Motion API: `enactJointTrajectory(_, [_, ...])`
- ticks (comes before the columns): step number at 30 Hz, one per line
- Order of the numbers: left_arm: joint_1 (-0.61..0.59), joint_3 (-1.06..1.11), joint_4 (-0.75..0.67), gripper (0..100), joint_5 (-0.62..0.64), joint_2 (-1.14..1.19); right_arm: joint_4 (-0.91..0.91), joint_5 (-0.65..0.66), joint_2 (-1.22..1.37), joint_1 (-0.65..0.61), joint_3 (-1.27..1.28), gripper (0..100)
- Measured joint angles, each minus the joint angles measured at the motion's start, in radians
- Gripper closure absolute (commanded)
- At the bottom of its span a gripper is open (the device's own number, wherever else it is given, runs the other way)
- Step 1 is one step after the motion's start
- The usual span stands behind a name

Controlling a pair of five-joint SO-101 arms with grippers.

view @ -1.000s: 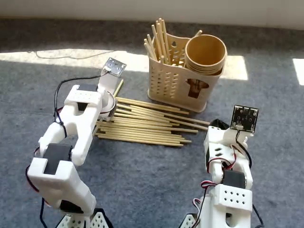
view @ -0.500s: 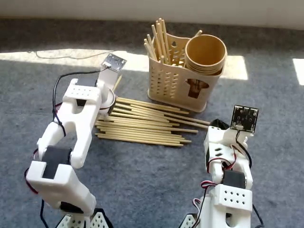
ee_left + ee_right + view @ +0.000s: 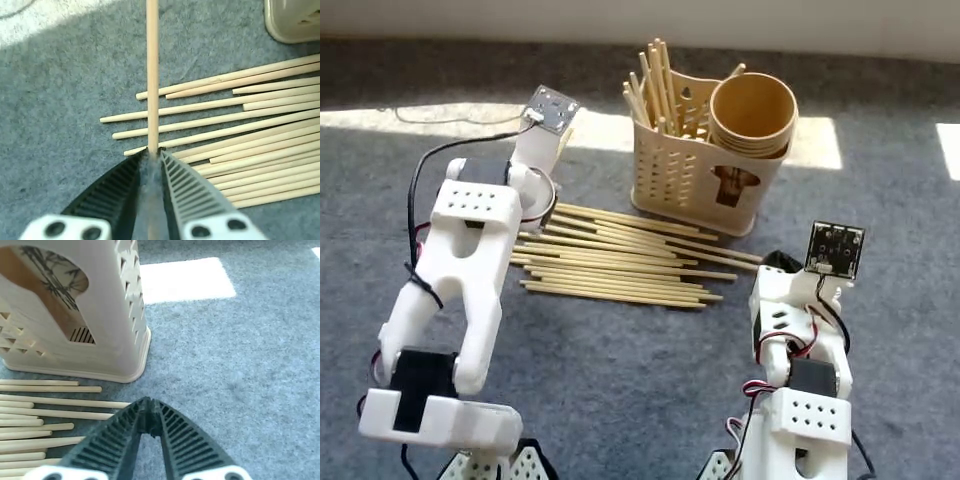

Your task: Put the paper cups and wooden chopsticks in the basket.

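Observation:
In the left wrist view my left gripper (image 3: 151, 154) is shut on a single wooden chopstick (image 3: 152, 70), which sticks straight out from the fingertips above the carpet. Under it lies a pile of loose chopsticks (image 3: 620, 262), side by side on the carpet in front of the basket (image 3: 695, 175). The cream slotted basket holds stacked paper cups (image 3: 752, 110) and several upright chopsticks (image 3: 655, 80). My right gripper (image 3: 149, 426) is shut on nothing and hovers low at the pile's right end, near the basket's front corner (image 3: 125, 340).
Grey carpet (image 3: 620, 400) covers the whole area, with bright sun patches behind the basket. A thin cable (image 3: 450, 115) lies at the far left. Open carpet extends in front of the pile and to the right of the basket.
The left arm has risen, lifting the held chopstick off the pile. The right arm has kept still.

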Motion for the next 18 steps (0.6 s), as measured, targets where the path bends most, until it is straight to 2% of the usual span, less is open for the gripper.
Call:
enactJointTrajectory(8, [0.055, 0.0, 0.003, 99, 0.002, -0.175, 0.0, 0.0, 0.0, 0.0, 0.0, 98.8])
enactJointTrajectory(12, [0.069, 0.0, 0.002, 99, 0.097, -0.255, 0.0, 0.0, 0.0, 0.0, 0.0, 98.8])
enactJointTrajectory(18, [0.075, 0.0, -0.103, 99, 0.224, -0.381, 0.0, 0.0, 0.0, 0.0, 0.0, 98.8])
